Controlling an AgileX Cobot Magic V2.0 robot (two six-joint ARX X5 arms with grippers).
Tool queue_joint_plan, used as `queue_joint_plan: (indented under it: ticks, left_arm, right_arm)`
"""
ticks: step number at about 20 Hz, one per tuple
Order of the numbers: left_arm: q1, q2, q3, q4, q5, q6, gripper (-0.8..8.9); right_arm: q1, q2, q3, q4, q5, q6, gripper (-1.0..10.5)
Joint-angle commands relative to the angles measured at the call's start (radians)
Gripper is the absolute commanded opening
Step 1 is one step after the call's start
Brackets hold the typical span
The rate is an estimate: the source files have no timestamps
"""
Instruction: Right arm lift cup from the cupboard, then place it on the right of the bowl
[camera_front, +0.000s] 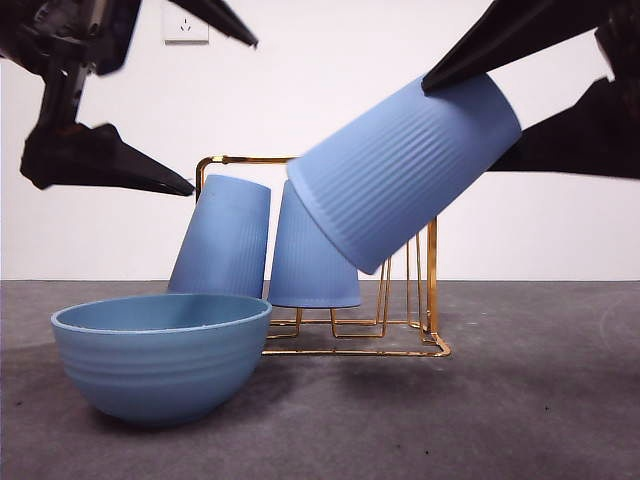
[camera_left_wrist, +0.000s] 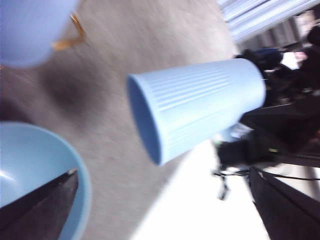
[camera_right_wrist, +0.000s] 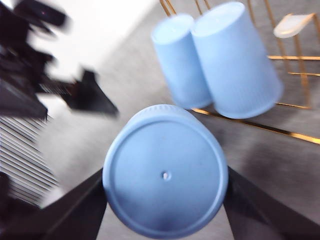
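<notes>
right claw (camera_right_wrist: 165, 200) pinches the cup (camera_front: 405, 170) by its base — tilted, mouth down, above the cupboard (camera_front: 432, 300) | left claw (camera_front: 215, 100) spread, over the bowl (camera_front: 160, 355) | risk — you swing low and the rim clips a racked cup (camera_front: 315, 255)

Front view sharp w/ soft shadows; wrist views blurred (motion).
</notes>
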Motion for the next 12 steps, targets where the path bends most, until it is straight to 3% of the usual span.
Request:
queue_joint_plan:
  ticks: [1,5,12]
  left_arm:
    - [-0.011,0.061,0.021,0.061,0.111,-0.122,5.92]
    - [-0.014,0.157,0.021,0.199,0.253,-0.255,5.92]
    - [-0.034,0.22,0.021,0.231,0.274,-0.278,5.92]
  right_arm:
    - [0.007,0.004,-0.051,0.107,-0.006,0.107,2.2]
    - [0.01,0.043,-0.106,0.231,-0.006,0.175,2.2]
    - [0.069,0.218,-0.106,0.463,-0.015,0.232,2.2]
